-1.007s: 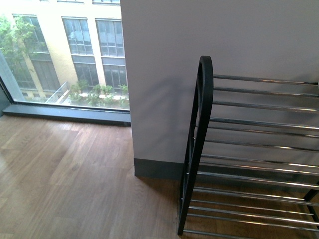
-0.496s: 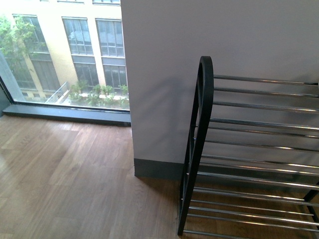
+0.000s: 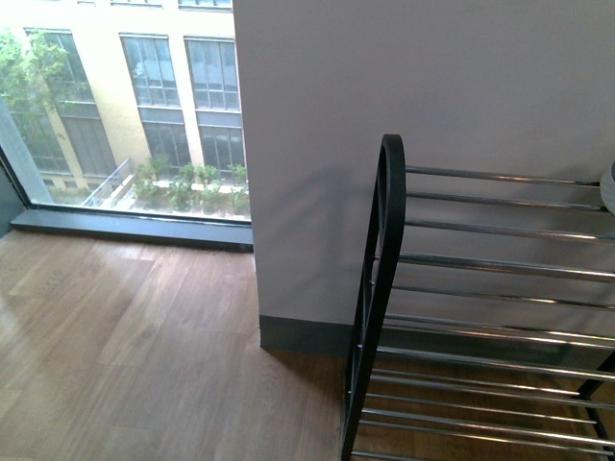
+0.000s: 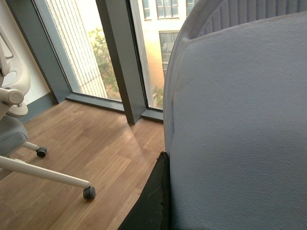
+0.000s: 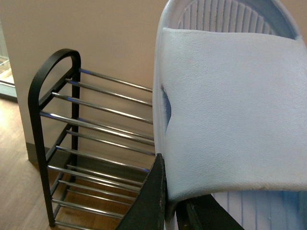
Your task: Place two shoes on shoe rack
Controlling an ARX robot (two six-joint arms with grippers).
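The shoe rack stands against the white wall at the right of the front view, with a black rounded side frame and chrome rod shelves. No shoe lies on the shelves that show. In the right wrist view the rack is close by, and my right gripper is shut on a pale blue-white shoe with a ribbed sole. In the left wrist view my left gripper is shut on the other shoe, which fills most of that view. A pale sliver shows at the rack's top right.
Wood floor spreads left of the rack. A floor-to-ceiling window lies beyond it, and a white wall corner with a dark baseboard juts out beside the rack. A white office chair on castors stands near the window.
In the front view the rack now sits lower and slightly left, so the view has shifted. A pale sliver has come in at the right edge by the top shelf.
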